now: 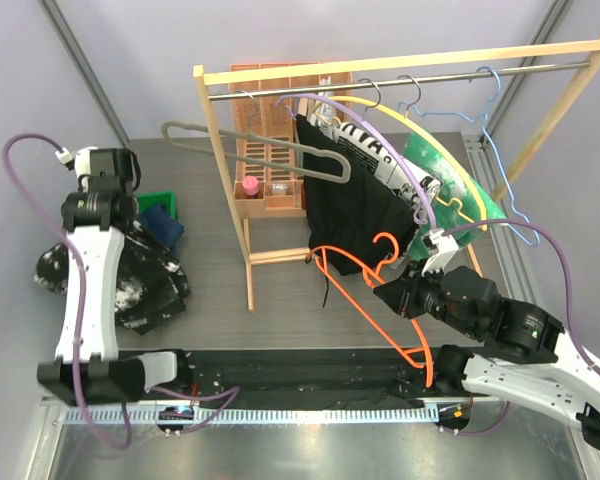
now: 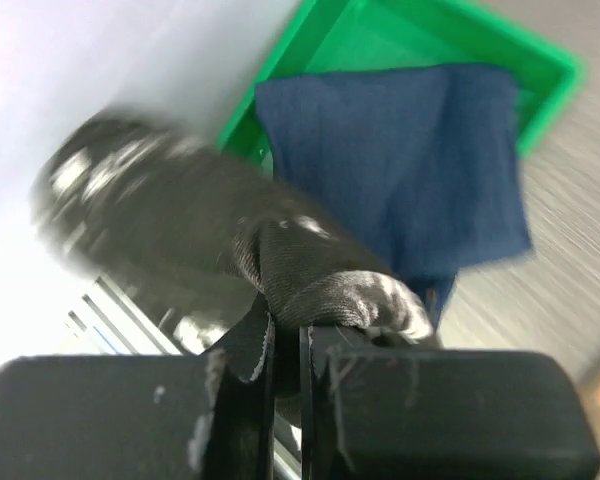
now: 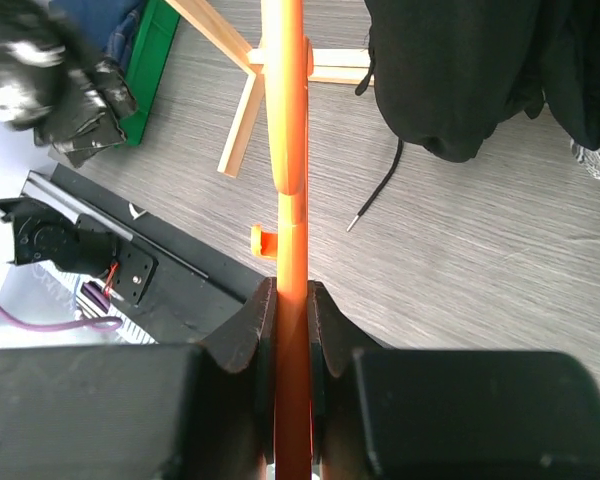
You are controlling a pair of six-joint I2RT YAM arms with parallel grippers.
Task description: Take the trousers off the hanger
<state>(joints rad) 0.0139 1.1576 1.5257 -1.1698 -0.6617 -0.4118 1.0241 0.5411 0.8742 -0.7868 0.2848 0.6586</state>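
The black white-speckled trousers (image 1: pixel 135 285) hang from my left gripper at the table's left, under my left arm. My left gripper (image 2: pixel 285 335) is shut on a fold of them (image 2: pixel 330 290); in the top view its fingers are mostly hidden by the wrist (image 1: pixel 125 210). The navy trousers (image 1: pixel 165 226) lie folded in a green bin (image 1: pixel 158 200), just ahead in the left wrist view (image 2: pixel 410 150). My right gripper (image 1: pixel 392 296) is shut on a bare orange hanger (image 1: pixel 365 300), held off the rail in front of the rack; the right wrist view shows its bar (image 3: pixel 288 150) clamped between the jaws (image 3: pixel 291 300).
A wooden rack (image 1: pixel 220 180) with a metal rail (image 1: pixel 380 85) carries a plain black garment (image 1: pixel 355 215), a lettered black-and-white cloth (image 1: pixel 365 150), and grey (image 1: pixel 250 145), purple, yellow and blue (image 1: pixel 500 170) hangers. A wooden crate (image 1: pixel 270 150) stands behind it.
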